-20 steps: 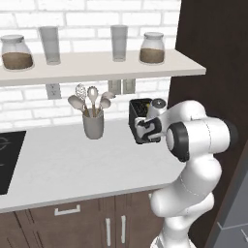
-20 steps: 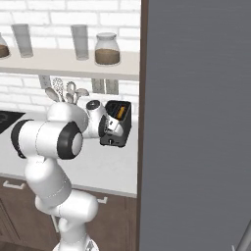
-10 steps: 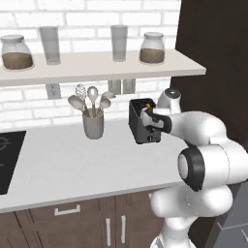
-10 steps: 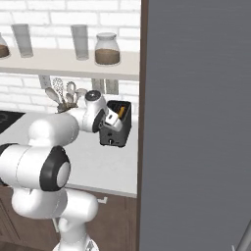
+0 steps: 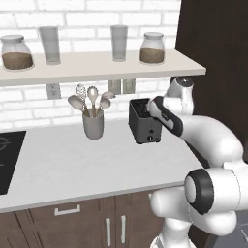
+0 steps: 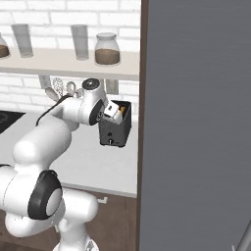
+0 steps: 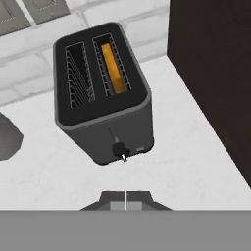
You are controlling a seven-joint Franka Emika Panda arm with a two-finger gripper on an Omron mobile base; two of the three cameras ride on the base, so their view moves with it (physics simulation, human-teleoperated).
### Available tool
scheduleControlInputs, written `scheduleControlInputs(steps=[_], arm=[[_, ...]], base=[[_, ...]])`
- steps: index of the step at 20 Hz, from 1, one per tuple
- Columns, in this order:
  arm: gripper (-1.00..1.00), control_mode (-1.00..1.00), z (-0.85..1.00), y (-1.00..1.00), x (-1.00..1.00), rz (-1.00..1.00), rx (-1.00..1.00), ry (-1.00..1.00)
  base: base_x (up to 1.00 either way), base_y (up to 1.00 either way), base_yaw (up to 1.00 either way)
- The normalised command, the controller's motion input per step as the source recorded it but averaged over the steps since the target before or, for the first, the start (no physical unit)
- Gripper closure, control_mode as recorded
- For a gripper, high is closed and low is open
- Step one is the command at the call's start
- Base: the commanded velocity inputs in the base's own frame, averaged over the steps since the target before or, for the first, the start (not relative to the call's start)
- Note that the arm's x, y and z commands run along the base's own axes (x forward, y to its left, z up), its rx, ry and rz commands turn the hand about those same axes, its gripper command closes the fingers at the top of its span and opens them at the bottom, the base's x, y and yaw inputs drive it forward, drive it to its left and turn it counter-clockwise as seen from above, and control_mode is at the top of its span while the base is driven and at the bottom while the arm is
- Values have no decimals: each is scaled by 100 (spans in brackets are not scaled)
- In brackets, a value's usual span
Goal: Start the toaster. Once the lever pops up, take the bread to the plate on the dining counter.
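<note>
One bread slice (image 7: 112, 68) sat in toaster's (image 7: 105, 112) right slot, left slot bare. Hovered above toaster front, gripper (image 7: 126, 199) fully closed, holding nothing.

Arm reaches forward, its hand (image 7: 126, 200) closed, angled downward.

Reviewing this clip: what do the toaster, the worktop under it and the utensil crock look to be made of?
The toaster: dark, matte-to-satin casing, probably painted metal or plastic; faint sheen on its front face, with a small silvery knob.
The worktop: pale, smooth, lightly mottled surface, like stone or laminate; no grain shows.
The utensil crock: plain grey, dull finish, likely ceramic or brushed metal; the look leaves it open.
</note>
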Motion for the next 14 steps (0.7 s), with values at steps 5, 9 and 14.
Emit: scheduleControlInputs(steps=[5, 9, 14], arm=[[100, -100, 11, -30, -22, 4, -2, -13], [100, -100, 3, -13, -8, 6, 0, -7], [100, -100, 8, 0, 0, 8, 0, 0]], base=[[0, 0, 0], [0, 0, 0], [0, 0, 0]])
